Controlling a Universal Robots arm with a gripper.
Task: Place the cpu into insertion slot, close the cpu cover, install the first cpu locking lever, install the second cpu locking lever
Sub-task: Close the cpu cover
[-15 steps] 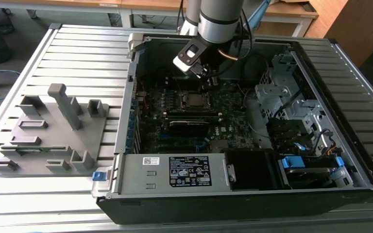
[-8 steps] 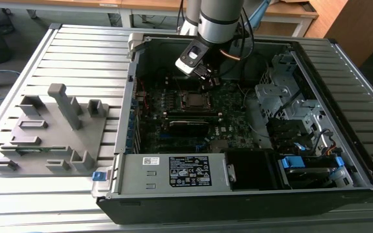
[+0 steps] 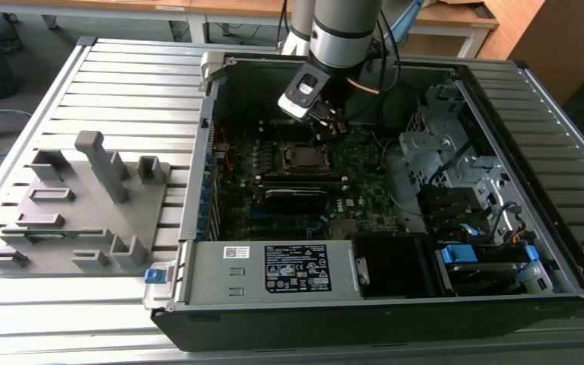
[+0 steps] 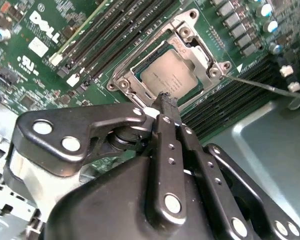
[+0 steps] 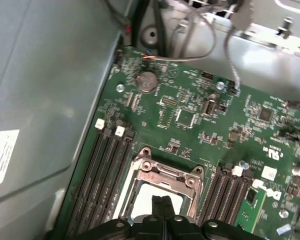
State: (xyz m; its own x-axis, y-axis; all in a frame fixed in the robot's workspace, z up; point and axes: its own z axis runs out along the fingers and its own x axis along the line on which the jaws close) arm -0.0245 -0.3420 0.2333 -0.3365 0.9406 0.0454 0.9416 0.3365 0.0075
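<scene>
A: What's hidden?
B: In both wrist views the gripper [image 4: 165, 98] body blocks the near edge of the socket. In the first wrist view the fingers [image 5: 158, 206] cover part of the cpu [image 5: 142, 197]. In the exterior view the fingertips blur into the dark board and can't be made out.
A: Hand state?
B: Fingers pressed together, nothing between them, tip just above the socket's edge.
A: The cpu?
B: Flat dull grey square [image 4: 172, 75], sitting in the insertion slot [image 4: 117, 82]. The cpu cover [image 4: 190, 42], a silver frame with a window, lies flat around it.
A: Levers?
B: One thin rod [image 4: 267, 87] sticks out from the socket corner, over the memory slots [image 4: 235, 107]. Can't tell if it's latched.
A: Room?
B: Tight. Black memory slots [image 5: 102, 175] run on both sides of the socket, with the grey case wall [image 5: 40, 100] beyond one bank. The computer case [image 3: 394, 304] is open on top, and the arm comes down into it.
</scene>
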